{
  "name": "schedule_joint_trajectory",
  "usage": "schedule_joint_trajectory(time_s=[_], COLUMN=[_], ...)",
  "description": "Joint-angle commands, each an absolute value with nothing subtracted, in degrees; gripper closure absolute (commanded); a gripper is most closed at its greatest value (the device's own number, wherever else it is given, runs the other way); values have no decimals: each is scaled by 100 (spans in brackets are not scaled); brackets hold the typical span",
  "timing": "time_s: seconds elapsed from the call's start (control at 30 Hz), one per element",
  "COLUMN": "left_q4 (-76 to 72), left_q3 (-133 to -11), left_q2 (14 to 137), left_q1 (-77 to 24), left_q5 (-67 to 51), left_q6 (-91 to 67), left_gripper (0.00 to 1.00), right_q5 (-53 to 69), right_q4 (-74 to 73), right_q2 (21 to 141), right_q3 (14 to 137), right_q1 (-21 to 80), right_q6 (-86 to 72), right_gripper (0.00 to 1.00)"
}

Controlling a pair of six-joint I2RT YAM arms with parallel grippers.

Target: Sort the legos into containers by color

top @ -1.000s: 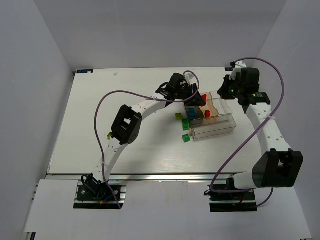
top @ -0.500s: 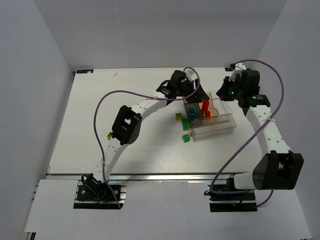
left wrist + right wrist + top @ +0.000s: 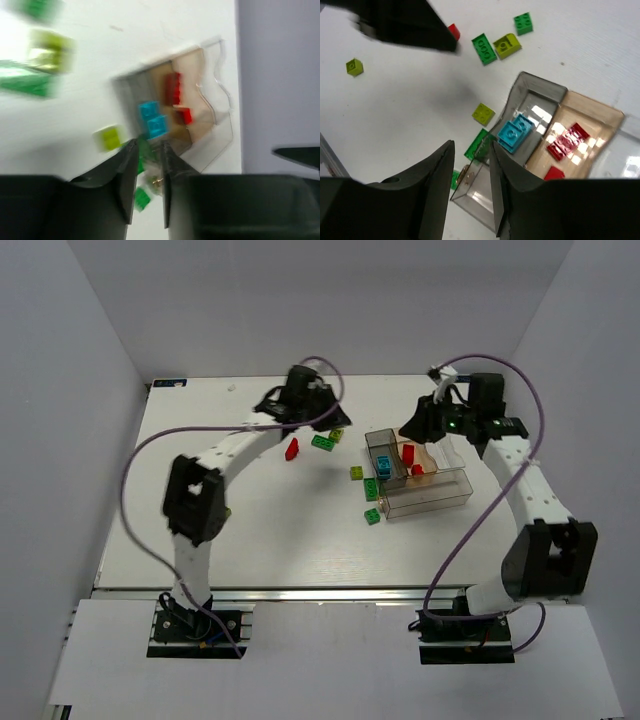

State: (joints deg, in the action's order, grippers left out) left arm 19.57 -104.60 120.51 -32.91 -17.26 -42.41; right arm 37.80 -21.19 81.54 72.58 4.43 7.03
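table point(image 3: 200, 430): white
container point(image 3: 432, 500): right of centre, nearer the far edge
red brick point(image 3: 291, 448): left of container, well apart
green brick point(image 3: 322, 442): between them
yellow-green brick point(image 3: 337, 435): just beside green brick

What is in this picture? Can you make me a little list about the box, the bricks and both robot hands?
container: clear box with compartments, on the table
blue bricks: two, inside a grey compartment
red bricks: inside the tan compartment
loose red brick: on the table, left of the container
green bricks: all outside, on the table
yellow-green bricks: all outside, on the table
left gripper: near the loose red brick; fingers close together, picture blurred
right gripper: above the container, open, empty
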Motion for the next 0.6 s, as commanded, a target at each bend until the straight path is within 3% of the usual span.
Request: schedule_joint_trajectory(time_s=[0.0, 0.1, 0.13, 0.33, 0.4, 0.5, 0.57], left_q4=[2697, 3355, 3488, 4201, 4411, 4622, 4806], left_q3=[-9425, -8448, -8307, -7718, -7385, -6867, -6628], left_q2=[10034, 9415, 9204, 8239, 7851, 7068, 6525], left_q1=[-2683, -2418, -2365, -2250, -2250, -2250, -2250], left_q5=[-285, 419, 509, 1203, 1379, 1503, 1538], left_q6=[-3815, -3586, -3490, -3550, -3664, -3998, -4148], left_gripper=[62, 37, 34, 30, 29, 29, 29], right_q5=[4142, 3431, 3245, 2348, 2058, 1575, 1206], right_q4=[-2696, -2945, -2927, -2944, -3093, -2805, -2751], right_q2=[9189, 9860, 9983, 11292, 11925, 12339, 12654], right_q3=[8022, 8770, 8902, 10492, 11271, 11548, 11671], right_q1=[869, 1397, 1511, 2513, 2897, 3364, 3532], right_q6=[1054, 880, 653, -795, -1211, -1880, -2362], right_gripper=[60, 61, 60, 53, 47, 27, 25])
